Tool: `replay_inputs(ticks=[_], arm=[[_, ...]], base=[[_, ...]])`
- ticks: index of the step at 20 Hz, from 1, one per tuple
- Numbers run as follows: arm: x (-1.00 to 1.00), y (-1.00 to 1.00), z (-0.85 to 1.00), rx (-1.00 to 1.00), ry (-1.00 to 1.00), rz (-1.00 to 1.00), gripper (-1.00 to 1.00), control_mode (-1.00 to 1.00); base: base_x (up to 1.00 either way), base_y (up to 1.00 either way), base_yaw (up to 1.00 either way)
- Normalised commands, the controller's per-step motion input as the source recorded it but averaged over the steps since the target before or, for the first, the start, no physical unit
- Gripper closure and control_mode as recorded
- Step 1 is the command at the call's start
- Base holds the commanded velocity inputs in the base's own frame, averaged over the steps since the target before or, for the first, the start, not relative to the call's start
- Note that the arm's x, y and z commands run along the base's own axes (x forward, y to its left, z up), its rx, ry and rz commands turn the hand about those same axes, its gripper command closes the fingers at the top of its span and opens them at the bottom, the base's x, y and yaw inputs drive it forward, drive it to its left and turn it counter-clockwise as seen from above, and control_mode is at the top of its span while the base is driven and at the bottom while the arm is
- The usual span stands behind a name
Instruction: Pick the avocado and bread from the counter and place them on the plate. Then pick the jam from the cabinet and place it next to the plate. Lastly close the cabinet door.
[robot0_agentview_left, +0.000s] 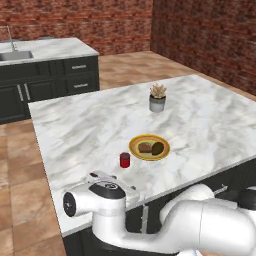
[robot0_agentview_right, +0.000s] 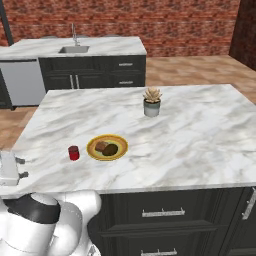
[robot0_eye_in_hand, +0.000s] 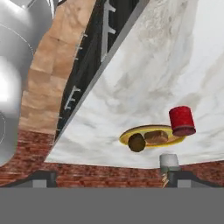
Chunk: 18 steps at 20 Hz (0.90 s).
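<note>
Jam jar (robot0_agentview_left: 125, 160) — small, dark red, cylindrical — stands on the white-grey veined marble surface (robot0_agentview_left: 210, 120), just beside the round plate with the yellow-orange rim (robot0_agentview_left: 135, 148). On that plate lie the tan-brown bread chunk (robot0_agentview_left: 145, 148) and the dark oval avocado (robot0_agentview_left: 158, 148), side by side. Farther back, well apart, sits a grey pot with a spiky plant (robot0_agentview_left: 157, 98). Nothing crowds the jar. White arm folded low at the near edge — claw (robot0_agentview_right: 9, 167) off to the jar's side, its jaws spread wide, holding nothing. No readable writing.
</note>
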Motion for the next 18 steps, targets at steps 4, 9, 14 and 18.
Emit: replay_inputs(ticks=[4, 9, 14, 18], arm=[[-0.79, -0.3, 1.0, 0.07, -0.06, -0.05, -1.0, -1.0], [-0.25, -0.4, 1.0, 0.1, 0.02, -0.01, -1.0, -1.0], [0.0, -0.45, 1.0, 0.09, 0.07, 0.08, -1.0, -1.0], [0.0, -0.44, 0.93, 0.07, 0.14, 0.17, -1.0, -1.0]], base=[[0.0, 0.0, 0.0], [0.0, 0.0, 0.0], [0.0, 0.0, 0.0], [0.0, 0.0, 0.0]])
